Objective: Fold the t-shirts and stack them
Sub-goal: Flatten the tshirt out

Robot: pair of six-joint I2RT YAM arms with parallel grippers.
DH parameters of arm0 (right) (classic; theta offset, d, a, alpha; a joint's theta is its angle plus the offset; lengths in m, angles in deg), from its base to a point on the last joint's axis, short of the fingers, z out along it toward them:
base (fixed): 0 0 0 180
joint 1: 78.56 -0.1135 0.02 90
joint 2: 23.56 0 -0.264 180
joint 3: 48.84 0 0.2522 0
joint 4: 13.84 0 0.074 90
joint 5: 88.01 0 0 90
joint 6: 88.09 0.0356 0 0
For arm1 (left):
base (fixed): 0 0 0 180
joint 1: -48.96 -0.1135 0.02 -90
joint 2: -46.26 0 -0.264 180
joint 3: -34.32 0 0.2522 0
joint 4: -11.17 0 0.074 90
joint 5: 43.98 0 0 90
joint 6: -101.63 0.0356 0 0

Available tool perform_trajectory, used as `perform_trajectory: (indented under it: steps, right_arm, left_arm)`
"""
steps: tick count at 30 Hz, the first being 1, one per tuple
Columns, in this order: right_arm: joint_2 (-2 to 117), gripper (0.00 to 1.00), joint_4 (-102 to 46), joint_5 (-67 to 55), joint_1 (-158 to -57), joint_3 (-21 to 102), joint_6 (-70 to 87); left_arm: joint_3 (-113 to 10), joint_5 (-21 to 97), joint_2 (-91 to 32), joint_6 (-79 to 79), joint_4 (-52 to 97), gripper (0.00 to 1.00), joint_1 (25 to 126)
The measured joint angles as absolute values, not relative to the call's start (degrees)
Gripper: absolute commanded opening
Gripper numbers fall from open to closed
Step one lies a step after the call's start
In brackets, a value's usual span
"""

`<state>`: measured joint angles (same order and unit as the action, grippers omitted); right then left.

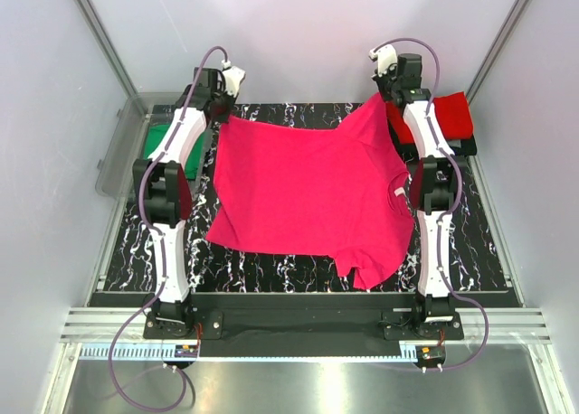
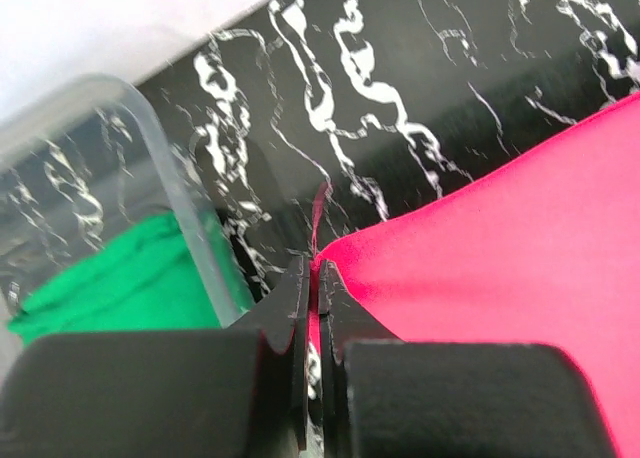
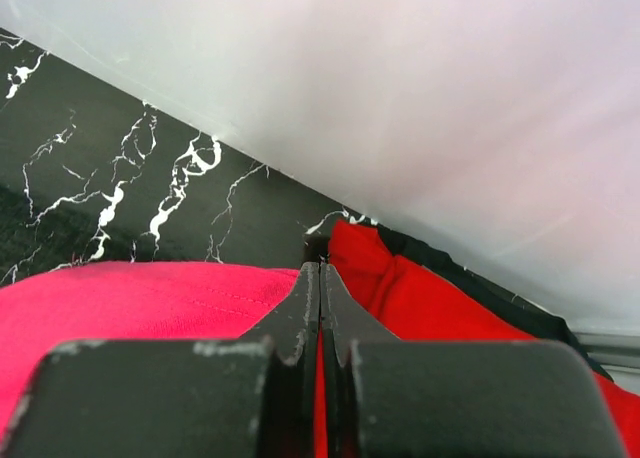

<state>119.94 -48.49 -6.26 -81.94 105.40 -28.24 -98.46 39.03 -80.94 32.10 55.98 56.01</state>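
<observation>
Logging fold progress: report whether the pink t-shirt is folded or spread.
Spread, not folded: the pink t-shirt lies opened out across the table, its far corners pinched by the left gripper and right gripper.

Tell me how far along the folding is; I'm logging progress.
Done: the red cloth t-shirt looks folded, far right. In hand: left fingers and right fingers pinch the far edge of the unfolded magenta-pink cloth t-shirt. Remaining: fold and stack it, plus the green cloth t-shirt in the clear plastic bin.
</observation>
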Motion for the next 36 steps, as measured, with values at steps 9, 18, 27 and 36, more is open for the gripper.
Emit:
perform_trajectory:
  steps: [9, 18, 27, 36]
  right_arm:
    - [123.6, 0.0, -48.6, -3.4, -82.8, 110.0, -26.8]
    - [115.4, 0.0, -50.7, -2.0, -82.8, 105.9, -21.4]
    - [73.1, 0.0, -51.5, -4.6, -83.1, 82.9, -15.9]
    - [38.1, 0.0, -57.5, -7.0, -85.1, 65.2, -15.7]
  left_arm:
    - [-101.4, 42.0, -86.4, 34.7, 54.8, 0.0, 55.9]
    - [-100.4, 37.2, -79.6, 31.5, 56.9, 0.0, 56.3]
    - [-77.6, 30.7, -36.4, 31.2, 58.2, 0.0, 62.6]
    - [-69.3, 29.7, -16.3, 31.6, 63.7, 0.0, 62.3]
